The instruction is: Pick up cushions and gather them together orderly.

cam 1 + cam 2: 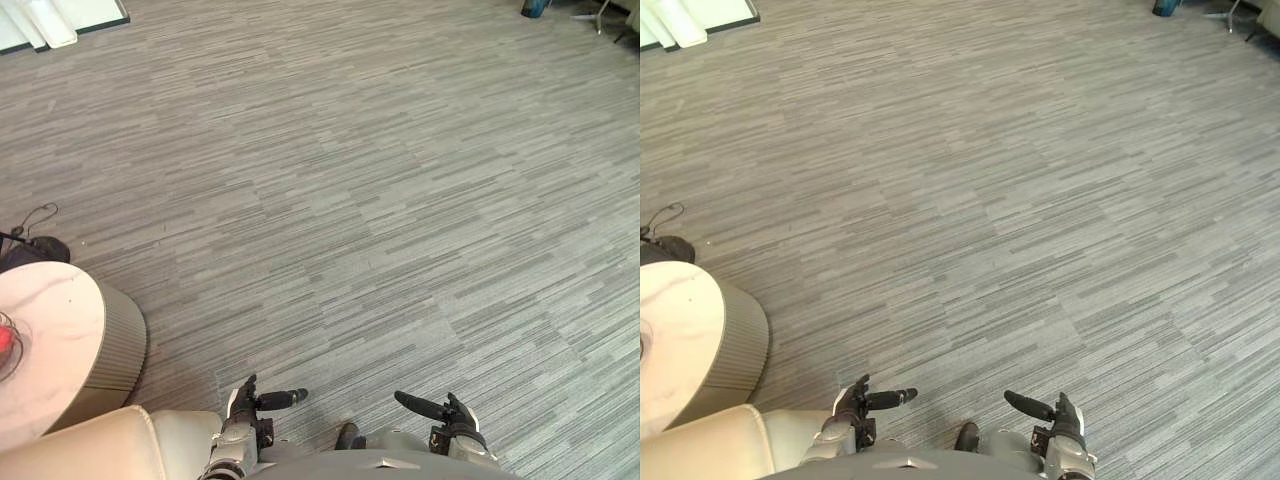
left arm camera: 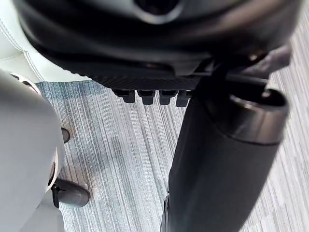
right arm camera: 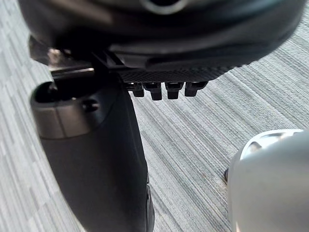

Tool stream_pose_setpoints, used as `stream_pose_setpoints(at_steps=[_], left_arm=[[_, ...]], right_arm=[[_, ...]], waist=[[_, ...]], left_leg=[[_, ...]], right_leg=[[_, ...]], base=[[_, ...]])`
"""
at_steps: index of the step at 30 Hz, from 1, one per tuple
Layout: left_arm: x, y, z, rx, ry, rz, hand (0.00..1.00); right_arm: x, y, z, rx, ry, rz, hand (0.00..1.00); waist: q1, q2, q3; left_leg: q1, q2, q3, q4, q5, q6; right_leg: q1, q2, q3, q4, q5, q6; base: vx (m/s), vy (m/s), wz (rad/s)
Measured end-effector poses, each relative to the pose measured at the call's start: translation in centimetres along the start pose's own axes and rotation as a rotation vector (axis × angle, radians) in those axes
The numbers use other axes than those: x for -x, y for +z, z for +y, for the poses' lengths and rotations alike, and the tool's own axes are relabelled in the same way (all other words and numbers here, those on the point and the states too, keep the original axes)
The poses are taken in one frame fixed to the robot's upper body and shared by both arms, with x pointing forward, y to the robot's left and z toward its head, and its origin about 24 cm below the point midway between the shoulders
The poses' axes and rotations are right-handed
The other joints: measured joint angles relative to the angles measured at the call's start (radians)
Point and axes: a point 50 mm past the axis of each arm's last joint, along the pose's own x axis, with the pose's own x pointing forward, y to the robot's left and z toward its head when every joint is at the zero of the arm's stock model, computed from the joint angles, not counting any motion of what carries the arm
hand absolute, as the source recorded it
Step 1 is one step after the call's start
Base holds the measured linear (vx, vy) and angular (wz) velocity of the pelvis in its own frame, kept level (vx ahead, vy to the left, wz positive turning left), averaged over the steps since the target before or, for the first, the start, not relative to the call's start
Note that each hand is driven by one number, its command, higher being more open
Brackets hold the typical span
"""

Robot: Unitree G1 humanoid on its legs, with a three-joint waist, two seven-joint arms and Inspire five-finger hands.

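Note:
A cream padded cushion or seat (image 1: pixel 80 445) lies at the lower left, and its pale stitched surface (image 2: pixel 12 48) appears again beside my left wrist. My left hand (image 1: pixel 243 400) hangs low just to the right of it, apart from it, thumb pointing inward. My right hand (image 1: pixel 455 415) hangs at the lower right, thumb also pointing inward. In the wrist views both palms (image 2: pixel 159 43) (image 3: pixel 164 38) face the grey carpet with fingers relaxed and nothing in them.
A round white table (image 1: pixel 120 350) with a ribbed side stands at the left; a red thing in a glass dish (image 1: pixel 5 340) sits on it. A dark object (image 1: pixel 35 250) lies behind it. White boards (image 1: pixel 50 20) are far left, a dark blue item (image 1: pixel 535 8) far right.

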Motion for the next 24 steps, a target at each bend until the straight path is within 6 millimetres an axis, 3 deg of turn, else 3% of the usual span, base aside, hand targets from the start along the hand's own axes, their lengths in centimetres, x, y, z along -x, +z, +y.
stream_pose_setpoints(at_steps=[1,2,3,4,8,10,11,12,13,14,15,17,18,19,20,21,22,24], left_arm=[[0.0,0.1,0.3,0.015,0.010,-0.004,1.00],[0.1,0.1,0.4,0.043,0.019,-0.008,1.00],[0.1,0.1,0.3,0.047,0.020,-0.015,1.00],[0.2,0.0,0.2,0.050,0.020,-0.015,1.00],[0.1,0.9,0.3,0.064,0.023,-0.051,1.00],[0.2,1.1,0.3,0.082,0.024,-0.062,1.00],[0.2,0.9,0.3,0.092,0.027,-0.060,1.00],[0.2,0.7,0.6,0.094,0.034,-0.054,1.00],[0.2,0.6,0.8,0.098,0.039,-0.051,1.00],[0.2,0.6,1.0,0.097,0.042,-0.051,1.00],[0.2,0.5,1.3,0.097,0.051,-0.049,1.00],[0.2,0.4,1.3,0.092,0.054,-0.037,1.00],[0.3,0.0,1.3,0.087,0.055,-0.026,1.00],[0.3,0.0,1.3,0.084,0.054,-0.025,1.00],[0.3,0.1,1.1,0.074,0.048,-0.028,1.00],[0.2,0.2,0.9,0.060,0.038,-0.030,1.00],[0.2,0.3,0.7,0.047,0.030,-0.031,1.00],[0.1,0.7,0.3,0.044,0.021,-0.040,1.00]], right_arm=[[0.0,0.1,0.0,-0.002,-0.001,-0.003,1.00],[0.0,0.2,-0.1,-0.010,-0.006,-0.010,1.00],[0.0,0.4,-0.1,-0.019,-0.006,-0.012,1.00],[-0.1,0.7,-0.1,-0.022,-0.006,-0.019,1.00],[-0.1,1.1,0.7,-0.003,0.005,-0.034,1.00],[0.0,1.4,1.1,0.007,0.016,-0.044,1.00],[0.0,1.4,1.2,0.012,0.019,-0.047,1.00],[0.1,1.2,1.3,0.010,0.019,-0.038,1.00],[0.1,1.0,1.3,0.009,0.020,-0.034,1.00],[0.1,0.7,1.2,0.007,0.017,-0.026,1.00],[0.2,0.0,0.9,-0.008,0.009,-0.004,1.00],[0.3,0.0,0.9,-0.008,0.016,-0.011,1.00],[0.3,0.3,1.1,-0.011,0.027,-0.023,1.00],[0.3,0.4,1.2,-0.012,0.032,-0.028,1.00],[0.4,0.7,1.3,-0.016,0.042,-0.042,1.00],[0.4,1.2,1.4,-0.022,0.048,-0.068,1.00],[0.4,1.4,1.4,-0.024,0.048,-0.079,1.00],[0.4,1.8,1.4,-0.026,0.047,-0.093,1.00]], waist=[[0.002,0.004,0.010],[0.005,0.012,0.017],[0.008,0.011,0.020],[0.017,0.022,0.026],[0.036,0.014,0.039],[0.042,0.016,0.038],[0.043,0.017,0.036],[0.047,0.013,0.026],[0.046,0.012,0.017],[0.047,-0.003,0.010],[0.054,-0.024,-0.004],[0.060,-0.029,-0.005],[0.061,-0.029,-0.004],[0.061,-0.029,-0.003],[0.059,-0.028,-0.002],[0.048,-0.024,0.000],[0.044,-0.022,0.001],[0.036,-0.020,0.001]], left_leg=[[-0.056,0.035,-0.012,0.163,-0.007,-0.008],[-0.112,0.044,-0.060,0.297,-0.054,0.023],[-0.148,0.034,-0.091,0.359,-0.087,0.041],[-0.190,0.026,-0.126,0.391,-0.115,0.038],[-0.313,-0.042,-0.230,0.179,-0.130,0.016],[-0.348,-0.062,-0.283,0.020,-0.068,0.002],[-0.356,-0.066,-0.302,-0.051,-0.012,-0.008],[-0.345,-0.076,-0.307,-0.076,0.066,0.006],[-0.337,-0.083,-0.302,-0.076,0.090,0.011],[-0.331,-0.093,-0.280,-0.060,0.084,0.019],[-0.310,-0.101,-0.214,-0.047,0.039,0.038],[-0.262,-0.109,-0.162,-0.041,0.014,0.062],[-0.201,-0.113,-0.131,-0.044,-0.005,0.076],[-0.183,-0.113,-0.126,-0.051,-0.013,0.083],[-0.141,-0.113,-0.121,-0.066,-0.029,0.085],[-0.074,-0.111,-0.119,-0.098,-0.065,0.081],[-0.025,-0.108,-0.115,-0.126,-0.086,0.073],[0.031,-0.087,-0.104,-0.161,-0.110,0.057]], right_leg=[[0.036,0.018,0.039,-0.024,0.002,-0.004],[0.061,0.035,0.084,-0.037,-0.002,-0.027],[0.075,0.041,0.119,-0.048,-0.012,-0.052],[0.091,0.053,0.157,-0.055,-0.012,-0.061],[0.138,0.055,0.296,-0.063,-0.017,-0.052],[0.143,0.051,0.379,-0.073,-0.041,-0.050],[0.149,0.047,0.412,-0.072,-0.058,-0.054],[0.159,0.032,0.465,-0.072,-0.078,-0.040],[0.161,0.022,0.487,-0.069,-0.092,-0.033],[0.159,-0.001,0.503,-0.053,-0.112,-0.005],[0.134,-0.040,0.512,0.022,-0.143,0.049],[0.096,-0.063,0.499,0.147,-0.148,0.082],[0.040,-0.075,0.472,0.341,-0.133,0.114],[0.012,-0.076,0.457,0.415,-0.116,0.144],[-0.054,-0.087,0.426,0.560,-0.074,0.197],[-0.129,-0.094,0.380,0.720,-0.077,0.191],[-0.179,-0.106,0.337,0.769,-0.098,0.157],[-0.258,-0.125,0.248,0.756,-0.119,0.126]], base=[[0.11,-0.080,-0.61],[0.10,-0.017,-0.66],[0.14,0.007,-0.81],[0.14,0.027,-1.03],[0.13,0.056,-1.03],[0.15,0.137,-1.27],[0.30,0.192,-1.30],[0.35,0.196,-1.21],[0.36,0.164,-1.04],[0.38,0.165,-0.96],[0.38,0.166,-0.94],[0.39,0.167,-1.02],[0.46,0.201,-0.98],[0.30,0.129,-0.88],[0.40,0.109,-0.63],[0.33,0.040,-0.65],[0.41,0.034,-0.50],[0.39,-0.058,-0.27]])
